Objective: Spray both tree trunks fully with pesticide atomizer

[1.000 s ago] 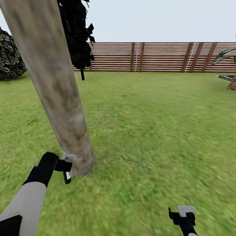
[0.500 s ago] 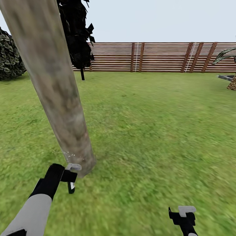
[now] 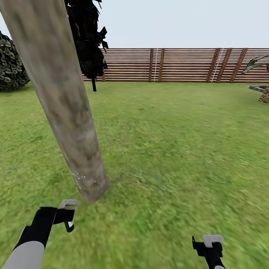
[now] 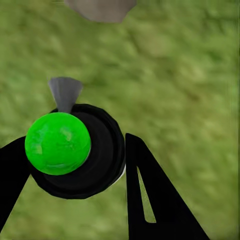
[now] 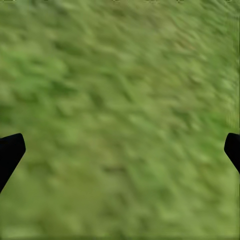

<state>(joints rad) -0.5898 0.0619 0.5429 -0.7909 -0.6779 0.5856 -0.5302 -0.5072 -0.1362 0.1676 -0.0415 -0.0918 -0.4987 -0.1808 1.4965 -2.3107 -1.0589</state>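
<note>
— Left hand (image 4: 75, 165): what is it doing?

— It is clamping the atomizer (image 4: 80, 150). In the left wrist view its two black fingers (image 4: 150, 200) are pressing against either side of a round black body with a bright green cap (image 4: 57, 143), and a grey nozzle (image 4: 65, 92) is sticking out past the cap over the grass (image 4: 190, 75).

— And seen from the head?

— The left hand (image 3: 67, 215) is hanging low at the left, just above the grass (image 3: 179, 149), near the foot of the trunk (image 3: 63, 97) but apart from it. A pale grey piece is showing on top of the hand, and a small dark part is hanging under it.

— Is anything showing on the trunk?

— Fine white specks (image 3: 84, 178) are sitting on its lowest stretch and just beside it to the left. Higher up, the bark is looking mottled beige-grey, with no specks that I can make out. The trunk's base (image 4: 100, 9) is also peeking in at the edge of the left wrist view.

— What about the right hand?

— The right hand (image 3: 210, 244) is hanging low at the right, well apart from the trunk. In its wrist view the two fingertips (image 5: 10, 152) are standing far apart at the picture's edges, with blurred grass (image 5: 120, 120) between them.

— Farther out?

— Lawn is running back to a brown slatted fence (image 3: 179, 65). A dark leafy crown (image 3: 87, 41) is standing behind the trunk, a round bush (image 3: 11, 63) at far left, and a palm (image 3: 261, 80) at far right.
</note>
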